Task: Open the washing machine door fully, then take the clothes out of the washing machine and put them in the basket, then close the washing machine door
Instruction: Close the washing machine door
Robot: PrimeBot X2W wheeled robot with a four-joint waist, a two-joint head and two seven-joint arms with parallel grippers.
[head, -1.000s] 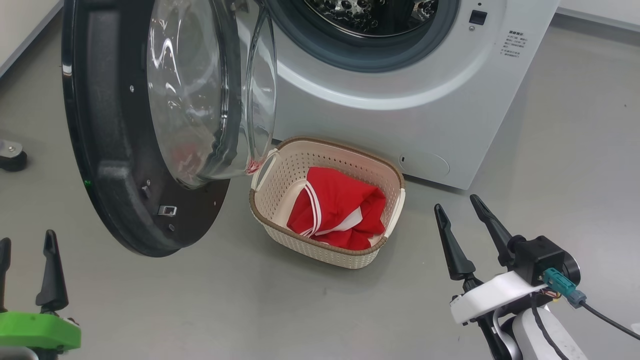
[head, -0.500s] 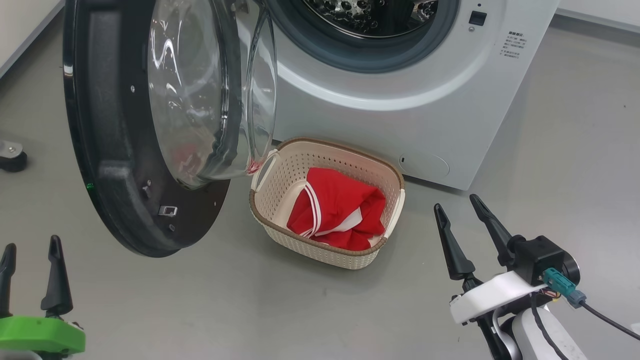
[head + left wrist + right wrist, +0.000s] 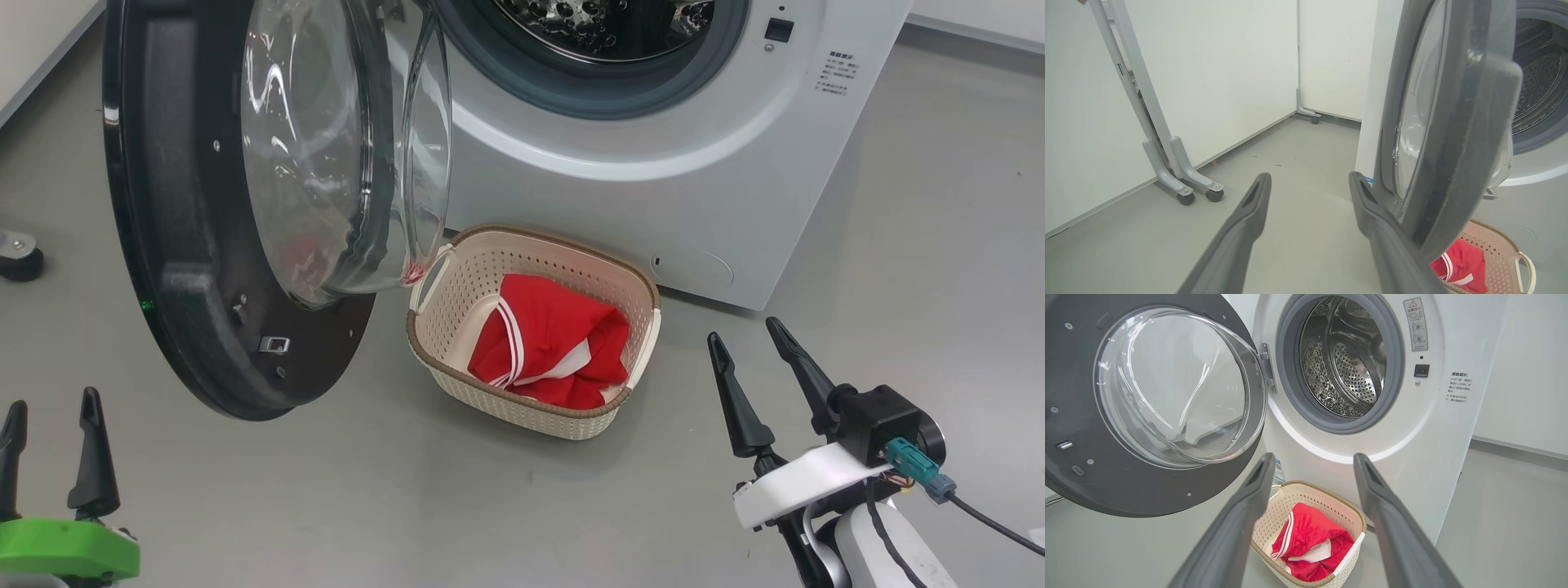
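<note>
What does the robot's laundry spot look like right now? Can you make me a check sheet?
Surface: smooth grey floor.
Job's things: washing machine door swung wide open; washing machine drum shows bare steel; red clothes lie in the basket, which stands on the floor before the machine.
Clutter: nothing seen.
Grippers: left gripper and right gripper both open, fingers holding nothing.
Cables: black cable with a teal plug at the right wrist.
Surroundings: white walls; grey wheeled stand.
</note>
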